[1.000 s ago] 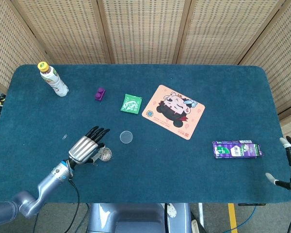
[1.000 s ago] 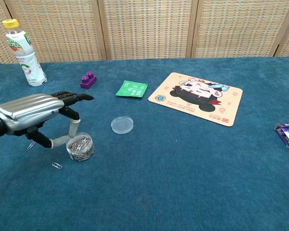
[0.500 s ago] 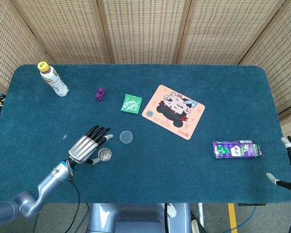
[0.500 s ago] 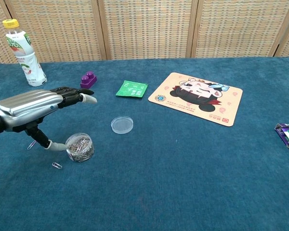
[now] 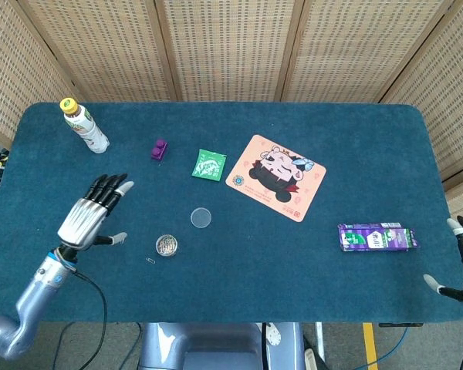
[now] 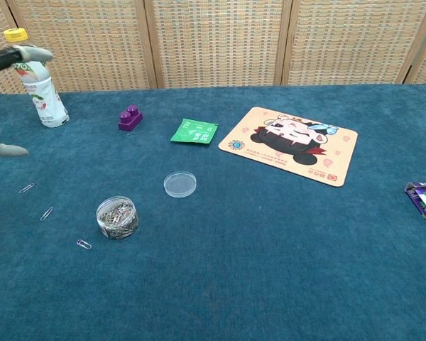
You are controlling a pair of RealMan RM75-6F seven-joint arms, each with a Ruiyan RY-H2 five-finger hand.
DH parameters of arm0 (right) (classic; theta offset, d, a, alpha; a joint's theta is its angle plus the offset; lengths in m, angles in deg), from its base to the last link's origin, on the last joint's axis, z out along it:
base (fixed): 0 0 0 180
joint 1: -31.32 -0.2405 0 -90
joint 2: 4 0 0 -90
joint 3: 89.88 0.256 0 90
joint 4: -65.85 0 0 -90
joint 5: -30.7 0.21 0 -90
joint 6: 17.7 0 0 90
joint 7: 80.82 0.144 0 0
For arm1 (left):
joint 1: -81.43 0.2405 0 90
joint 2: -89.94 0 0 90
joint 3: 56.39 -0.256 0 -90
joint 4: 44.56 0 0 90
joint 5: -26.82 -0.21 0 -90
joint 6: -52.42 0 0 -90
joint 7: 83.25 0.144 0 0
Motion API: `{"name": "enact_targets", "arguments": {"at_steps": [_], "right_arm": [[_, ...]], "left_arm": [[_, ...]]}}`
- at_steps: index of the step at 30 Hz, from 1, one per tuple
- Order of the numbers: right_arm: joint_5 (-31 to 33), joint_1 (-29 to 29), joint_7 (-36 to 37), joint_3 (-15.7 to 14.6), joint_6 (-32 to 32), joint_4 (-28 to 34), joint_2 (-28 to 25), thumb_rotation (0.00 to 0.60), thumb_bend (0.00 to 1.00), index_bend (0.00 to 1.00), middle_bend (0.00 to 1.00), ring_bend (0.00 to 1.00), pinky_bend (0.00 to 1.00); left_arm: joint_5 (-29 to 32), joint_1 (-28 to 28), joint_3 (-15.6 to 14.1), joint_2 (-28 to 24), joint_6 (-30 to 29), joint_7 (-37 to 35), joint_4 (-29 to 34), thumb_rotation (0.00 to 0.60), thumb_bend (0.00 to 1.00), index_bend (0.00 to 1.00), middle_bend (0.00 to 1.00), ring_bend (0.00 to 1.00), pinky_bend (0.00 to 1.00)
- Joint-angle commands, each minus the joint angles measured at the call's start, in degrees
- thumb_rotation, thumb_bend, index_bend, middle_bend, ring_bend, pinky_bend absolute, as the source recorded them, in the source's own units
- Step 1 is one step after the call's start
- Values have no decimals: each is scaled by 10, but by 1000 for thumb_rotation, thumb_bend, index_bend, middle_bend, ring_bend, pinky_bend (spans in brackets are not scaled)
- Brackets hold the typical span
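While our left hand [image 5: 90, 213] hangs over the left part of the table [image 5: 355, 154] with its fingers spread and nothing in them, the little clear jar of paper clips [image 5: 166, 245] stands just to its right, near the front edge, open at the top. Its round clear lid [image 5: 201, 217] lies flat on the cloth a bit further in, apart from the jar. In the chest view only 2 fingertips of that hand show at the left border, so we read its pose from the head view.

3 loose paper clips [image 6: 47, 213] lie on the cloth left of the jar. Our right hand [image 5: 461, 262] sits off the table's right front corner, only partly in view, and we cannot tell how its fingers stand.

We judge the open jar the weak point: it is light and full, and a low sweep of the left hand's thumb side could knock it over and scatter the clips. The loose clips are thin and flat on the nap, so our fingers may slide over them. The lid is thin as well, and could skid if pressed at its rim.

Further back stand a bottle [image 5: 84, 126], a purple block [image 5: 159, 149], a green sachet [image 5: 208, 165] and a cartoon mat [image 5: 276, 176]; a purple carton [image 5: 376, 237] lies toward the right edge.
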Motion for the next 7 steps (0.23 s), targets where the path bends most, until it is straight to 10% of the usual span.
{"name": "enact_targets", "arguments": {"at_steps": [1,7], "right_arm": [[-1,1,0,0,1,1,-1,600,0,26,0,0,0],[0,-1,2,0,-3,-1,-1,600,0,25,0,0,0]], "left_arm": [[80,80,9,-72,-75,114,109,600,13,0,0,0,0],[104,162,-24,-129,-144,164,226,600,18,0,0,0,0]]}}
